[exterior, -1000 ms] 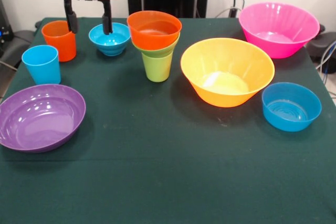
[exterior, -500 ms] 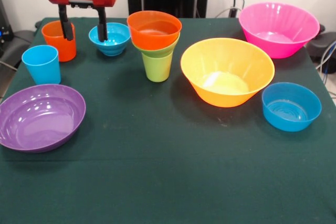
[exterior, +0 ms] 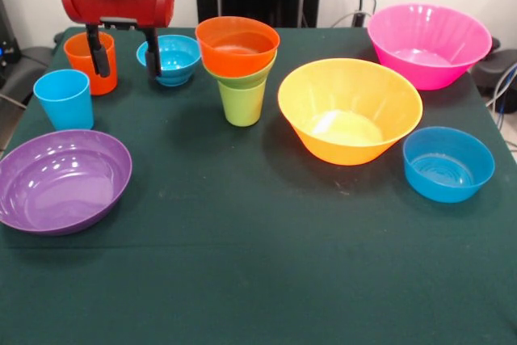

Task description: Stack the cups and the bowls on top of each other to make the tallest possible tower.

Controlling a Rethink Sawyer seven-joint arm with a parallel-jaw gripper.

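Note:
My gripper (exterior: 127, 66) is open and empty, high over the table's far left. One finger (exterior: 101, 56) stands in front of the orange cup (exterior: 79, 62). The other finger (exterior: 152, 61) overlaps the left rim of the small blue bowl (exterior: 179, 58). The tower stands to the right: the lime green cup (exterior: 242, 104) as base, a small green bowl (exterior: 242, 80) in it, and the medium orange bowl (exterior: 237, 44) on top. The light blue cup (exterior: 65, 99) stands upright nearer the camera, to the left.
The large purple bowl (exterior: 63, 179) lies at the left. The yellow-orange bowl (exterior: 349, 111) sits in the middle right, the pink bowl (exterior: 428, 44) at the far right, and the medium blue bowl (exterior: 448, 164) at the near right. The dark green cloth (exterior: 258, 264) covers the table.
The gripper has moved slightly left and lower. Cups and bowls have not moved.

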